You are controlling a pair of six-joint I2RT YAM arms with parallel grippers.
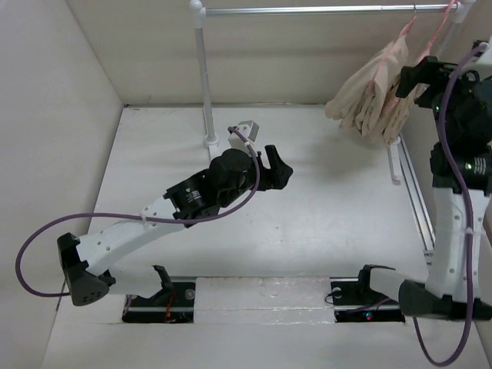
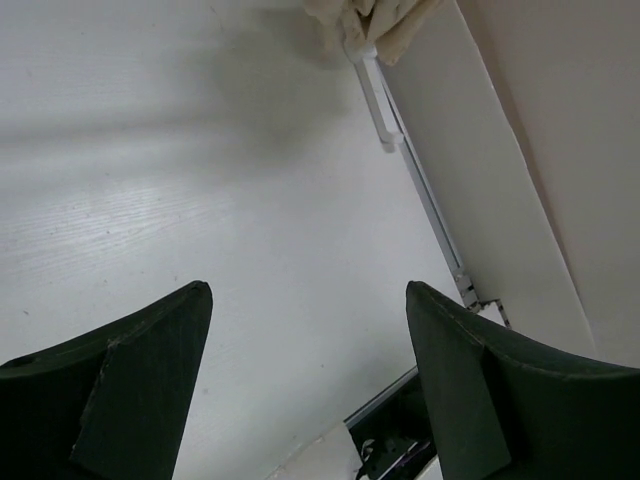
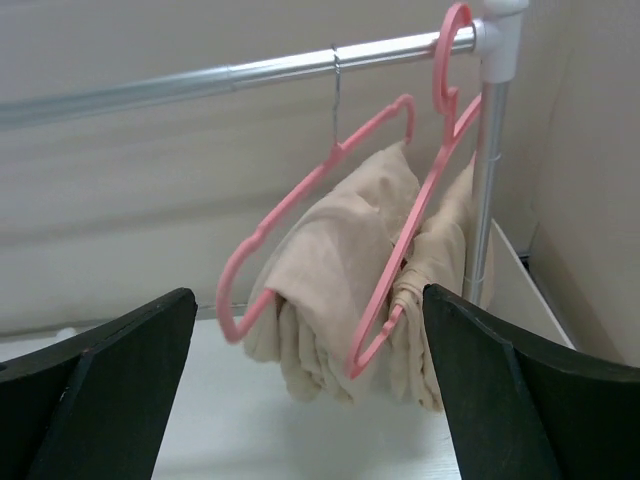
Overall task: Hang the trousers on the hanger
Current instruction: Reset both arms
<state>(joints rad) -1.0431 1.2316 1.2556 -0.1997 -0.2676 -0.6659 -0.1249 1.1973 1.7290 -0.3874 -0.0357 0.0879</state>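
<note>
White bench (image 1: 323,200) and plain walls box the rig in. At two o'clock the trousers (image 3: 340,250) hang folded through the pink hanger (image 3: 298,192), so the rail (image 3: 200,80) carries their weight. The right arm (image 1: 453,231) faces them, jaws apart and empty. The left arm (image 1: 138,231) waits mid-bench, jaws apart, probably keeping clear.

Far right corner: right arm (image 1: 455,108) hides the trousers' (image 1: 366,88) right side — left wrist view crops the hung cloth (image 2: 385,25) at its top edge.
</note>
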